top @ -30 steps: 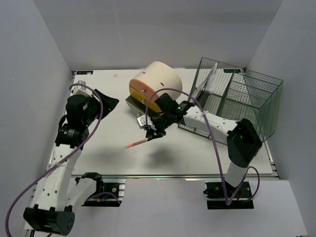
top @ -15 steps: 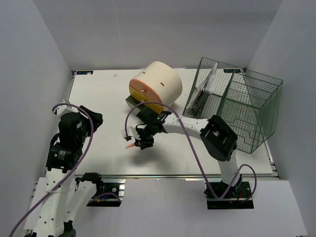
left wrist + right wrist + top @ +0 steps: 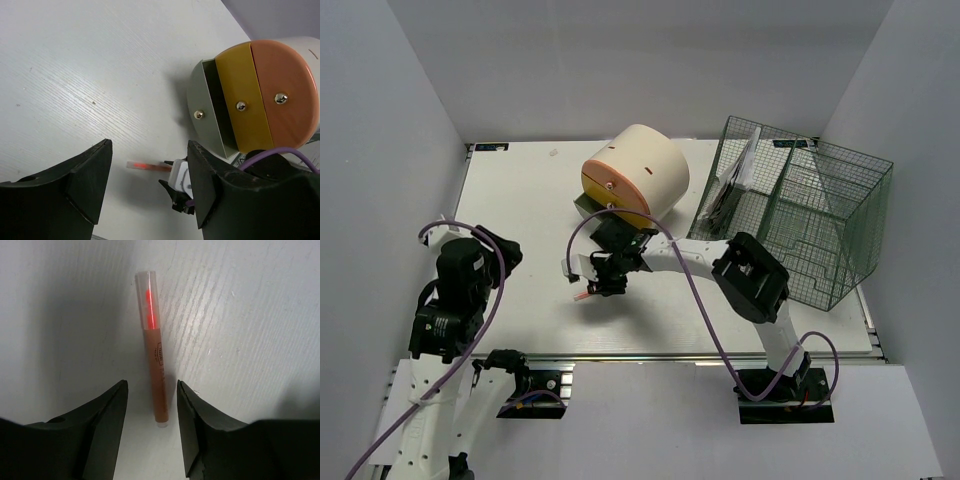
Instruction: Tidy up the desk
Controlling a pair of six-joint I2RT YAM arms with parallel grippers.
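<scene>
Right gripper [image 3: 605,285] low over the middle of the desk [image 3: 520,200], 2 fingers [image 3: 107,410] moderately parted, nothing held. Straddles the near end of an orange pen [image 3: 155,375], 1 finger on either side, a sliver of white showing between each finger and the barrel. Pen flat on the tabletop, clear cap with red tip pointing away from the wrist camera.

Left gripper [image 3: 498,248] off to the left side, raised above the desk, fingers wide apart and empty. Looks from its wrist camera toward the pen [image 3: 147,165] and the right fingers beside it.

Cream cylinder container [image 3: 640,170] on its side just behind the right gripper, orange face toward the arms, a grey flap [image 3: 212,115] hanging open at its left edge. Dark green wire-mesh basket [image 3: 810,215] at the right end of the desk, some papers [image 3: 730,185] upright in its left compartment. Silver rail [image 3: 670,356] along the near edge.
</scene>
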